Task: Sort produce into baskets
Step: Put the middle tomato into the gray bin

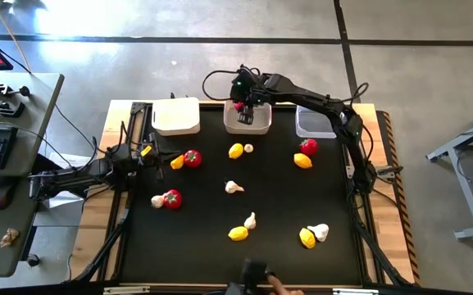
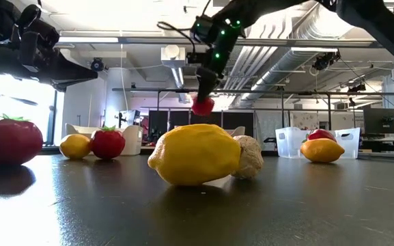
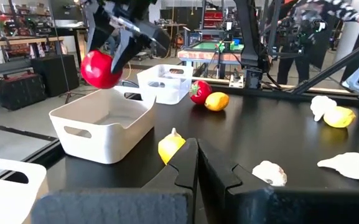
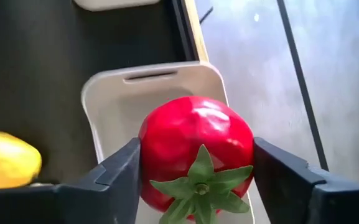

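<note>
- Holding a red tomato (image 4: 195, 149) between its two fingers, the right gripper (image 1: 243, 102) hangs in the air over the middle basket (image 1: 248, 123). The tomato's green top faces the wrist camera.
- The middle basket is greyish-white. It sits at the far edge of the black table (image 1: 277, 205), and in the left wrist view no produce shows inside it.
- The white basket (image 1: 176, 115) sits to its left, and the clear basket (image 1: 315, 123) sits to its right.
- The left gripper (image 1: 142, 152) waits low at the left side of the table. Its fingers (image 3: 185, 168) are pressed together with nothing between them.
- A lemon (image 1: 177, 162) and a tomato (image 1: 193, 158) lie just beside the left gripper.
- Another tomato (image 1: 172, 198) touches a white garlic (image 1: 157, 201) nearer the front left.
- A lemon (image 1: 235, 151) lies near the middle basket with a small garlic (image 1: 248, 148) beside it.
- On the right, a tomato (image 1: 307, 147) and a lemon (image 1: 302, 161) sit close together below the clear basket.
- More lemons and garlic lie toward the front of the table.
</note>
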